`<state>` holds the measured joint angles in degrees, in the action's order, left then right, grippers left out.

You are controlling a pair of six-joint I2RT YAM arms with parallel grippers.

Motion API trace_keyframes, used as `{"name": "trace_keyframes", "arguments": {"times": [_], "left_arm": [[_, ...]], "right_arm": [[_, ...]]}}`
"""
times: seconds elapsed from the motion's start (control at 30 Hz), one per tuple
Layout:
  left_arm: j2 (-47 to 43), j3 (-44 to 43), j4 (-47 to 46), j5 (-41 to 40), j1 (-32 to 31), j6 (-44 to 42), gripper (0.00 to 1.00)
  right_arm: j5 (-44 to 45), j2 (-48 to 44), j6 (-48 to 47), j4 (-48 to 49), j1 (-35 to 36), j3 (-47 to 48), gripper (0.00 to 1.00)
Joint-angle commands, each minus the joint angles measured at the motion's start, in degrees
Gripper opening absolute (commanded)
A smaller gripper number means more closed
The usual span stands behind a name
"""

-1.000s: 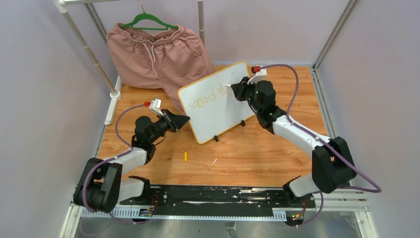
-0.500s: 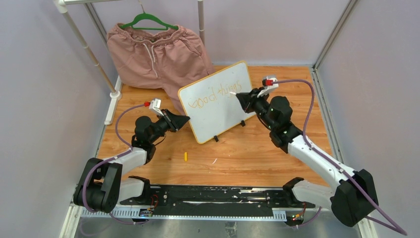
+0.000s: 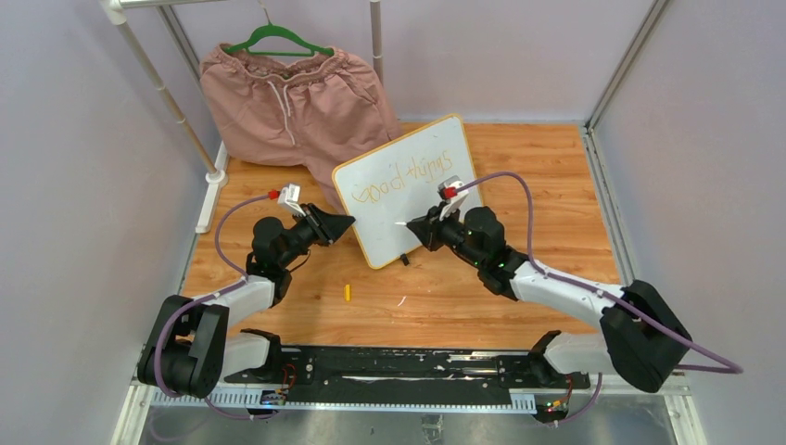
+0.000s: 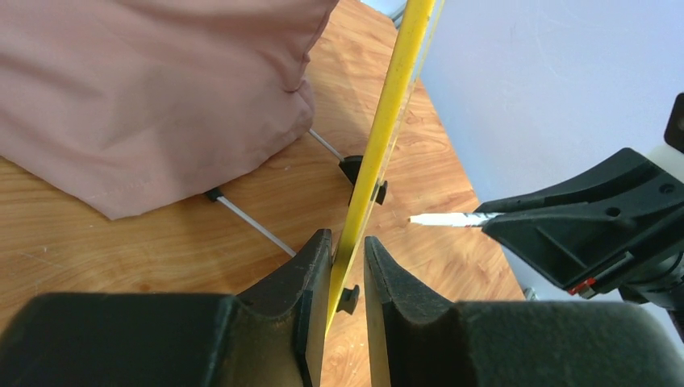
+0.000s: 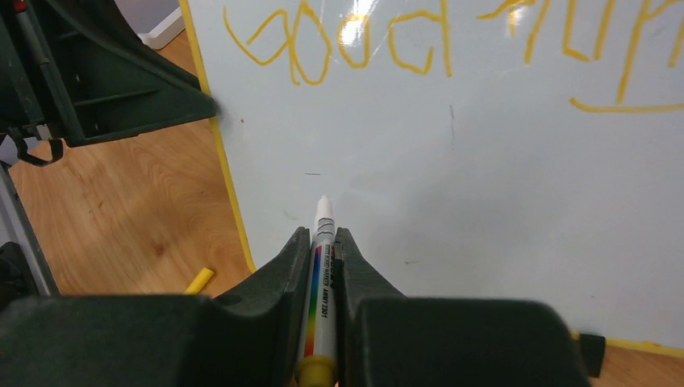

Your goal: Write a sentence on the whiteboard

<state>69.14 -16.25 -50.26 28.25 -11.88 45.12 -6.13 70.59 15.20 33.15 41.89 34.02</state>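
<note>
The whiteboard point(image 3: 417, 209), white with a yellow frame, stands tilted on the wooden table. Orange handwriting point(image 3: 403, 176) along its upper part reads "good things" in one line, which also shows in the right wrist view point(image 5: 403, 40). My left gripper point(image 3: 348, 223) is shut on the board's left edge point(image 4: 379, 145). My right gripper point(image 3: 414, 228) is shut on a white marker point(image 5: 321, 266). Its tip points at the blank lower left of the board point(image 5: 484, 210), a little short of the surface in the left wrist view point(image 4: 444, 218).
A yellow marker cap point(image 3: 348, 293) lies on the table in front of the board. Pink shorts point(image 3: 287, 102) hang on a green hanger from a white rack point(image 3: 167, 93) at the back left. A black clip foot point(image 3: 405, 259) holds the board's bottom edge.
My right gripper finished the word "things" at the board's upper right, then swung down and left to the board's lower left. The left gripper and the board have not moved.
</note>
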Motion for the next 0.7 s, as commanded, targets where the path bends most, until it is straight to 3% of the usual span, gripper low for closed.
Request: {"name": "trace_keyframes", "arguments": {"times": [0.0,0.3,0.67], "left_arm": [[-0.94,0.21,-0.77,-0.39,-0.51,-1.27,0.27],[-0.72,-0.01,-0.72,-0.20,-0.51,-1.35,0.26],[-0.85,-0.17,-0.72,-0.04,-0.51,-1.18,0.26]], "right_arm": [[0.10,3.98,-2.72,7.80,2.85,3.02,0.00],[1.53,9.81,-4.15,9.39,6.84,7.02,0.00],[8.80,10.61,-5.51,6.14,8.35,8.34,0.00]]}}
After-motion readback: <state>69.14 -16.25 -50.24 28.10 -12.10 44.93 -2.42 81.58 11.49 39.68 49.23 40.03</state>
